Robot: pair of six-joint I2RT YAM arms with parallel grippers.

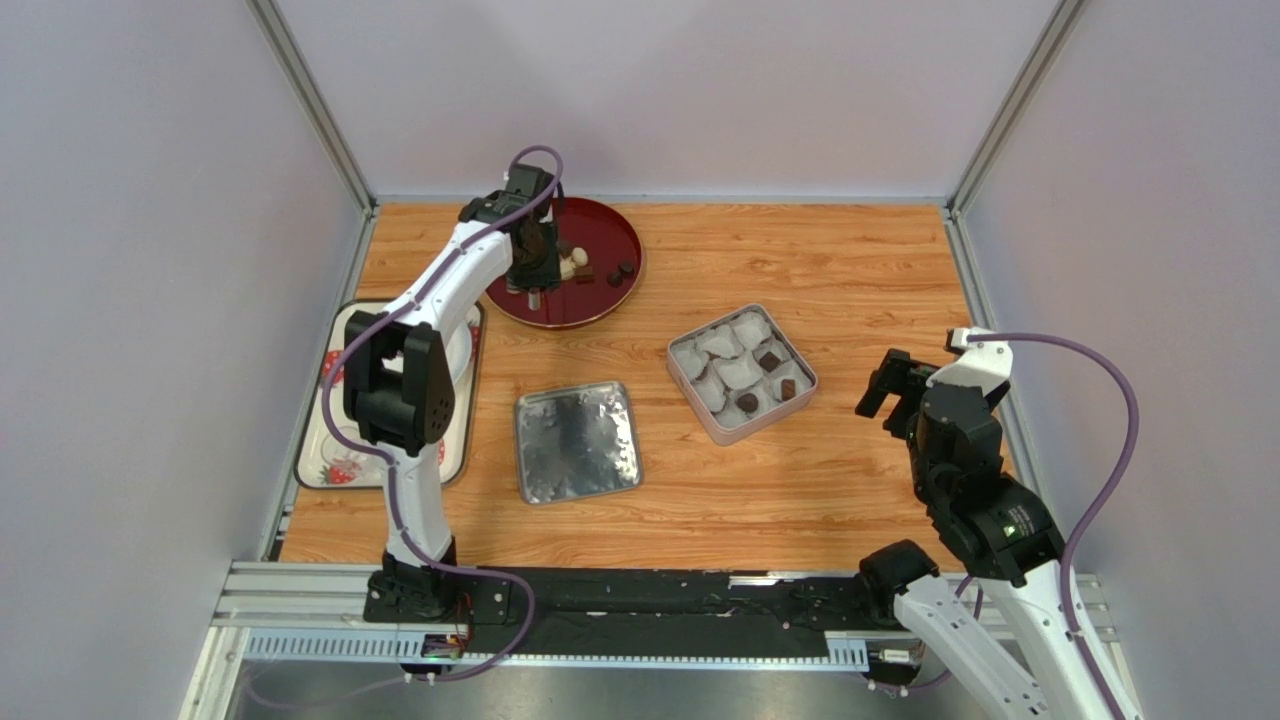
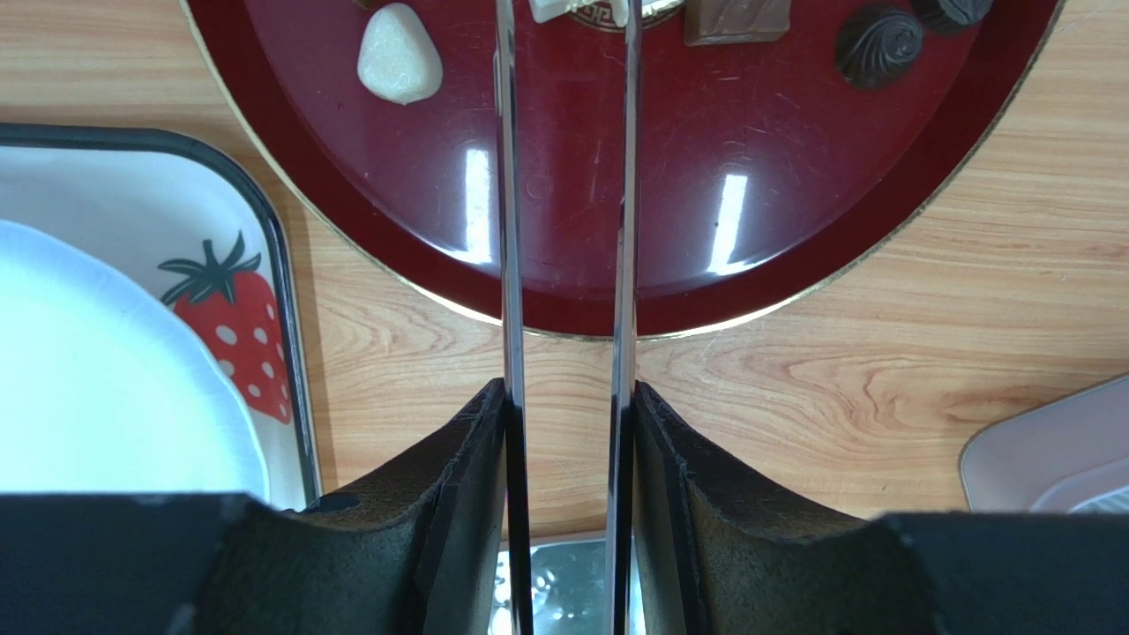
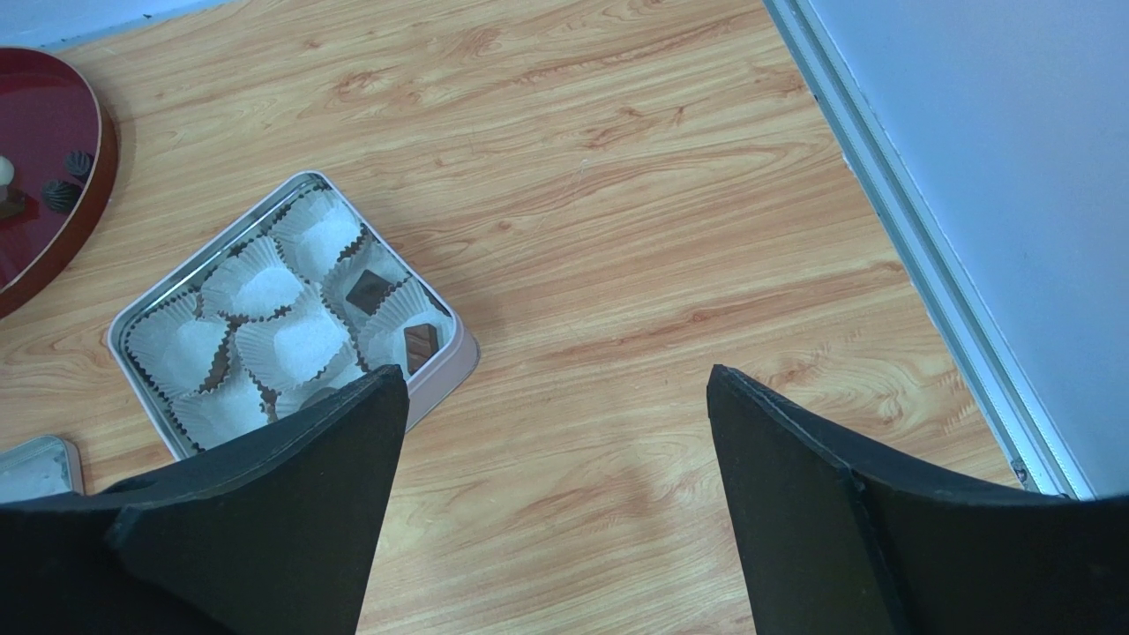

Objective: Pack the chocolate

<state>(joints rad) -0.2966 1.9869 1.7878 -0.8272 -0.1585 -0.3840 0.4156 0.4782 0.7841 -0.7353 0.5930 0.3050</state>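
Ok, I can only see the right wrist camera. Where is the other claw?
Observer: The left claw is over the red plate, where loose chocolates lie.
Operator: I count two chocolates in the tin. Right?
Observer: The top camera shows three dark pieces in the tin. The right claw seems to hide one behind its finger.
Operator: What else is on the table?
Observer: A strawberry-printed tray, left of the red plate.
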